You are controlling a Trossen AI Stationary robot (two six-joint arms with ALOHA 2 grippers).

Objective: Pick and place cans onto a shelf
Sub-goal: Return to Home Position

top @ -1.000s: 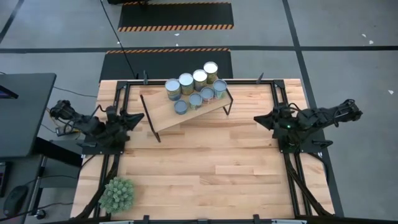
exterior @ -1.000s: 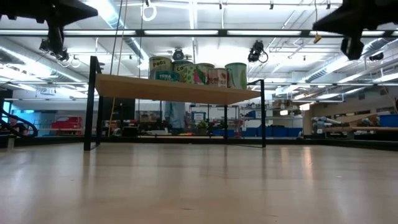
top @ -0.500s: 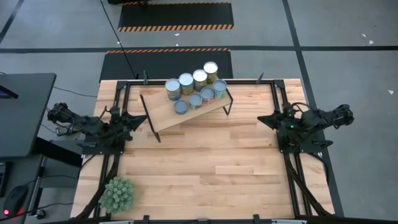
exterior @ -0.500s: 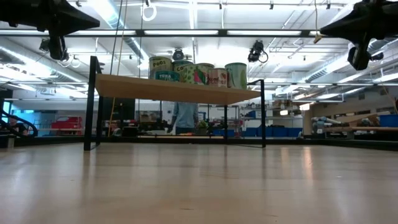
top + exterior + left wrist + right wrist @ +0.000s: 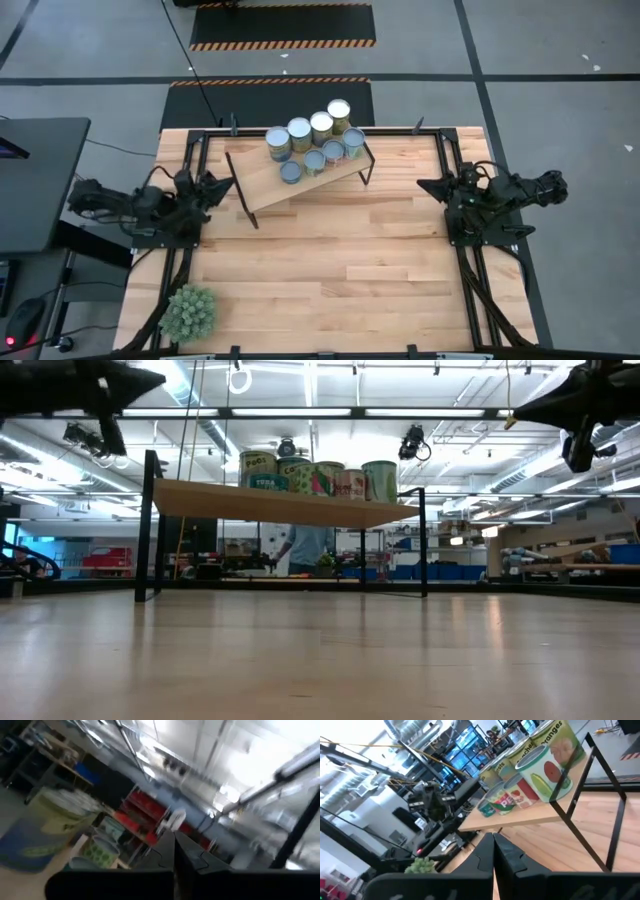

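Light-wood tabletop (image 5: 330, 260) on a grey workshop floor, with black mats edged in hazard stripes (image 5: 282, 25) beyond its far side. At far left a dark desk (image 5: 35, 180) stands off the table. A spiky green plant (image 5: 189, 312) sits at the near left corner, well apart from all else.

The left gripper (image 5: 224, 184) hangs over the table's left edge, arm folded low, fingers pressed together. It points toward the shelf (image 5: 270, 185), whose near-left black leg stands just beside it — between this gripper and the load.

The shelf runs at a slant across the far middle of the table, raised on thin black legs. The cans (image 5: 313, 143) stand upright on its far right part in two close rows, well apart from both grippers.

The right gripper (image 5: 424, 187) hangs over the right edge, level with the shelf's right end, fingers closed against each other. From its wrist view the shelf's right legs stand before the cans.

Beyond the table, the low view shows a person (image 5: 305, 550) under the shelf line, strip lights overhead, and blue and red storage along the back.
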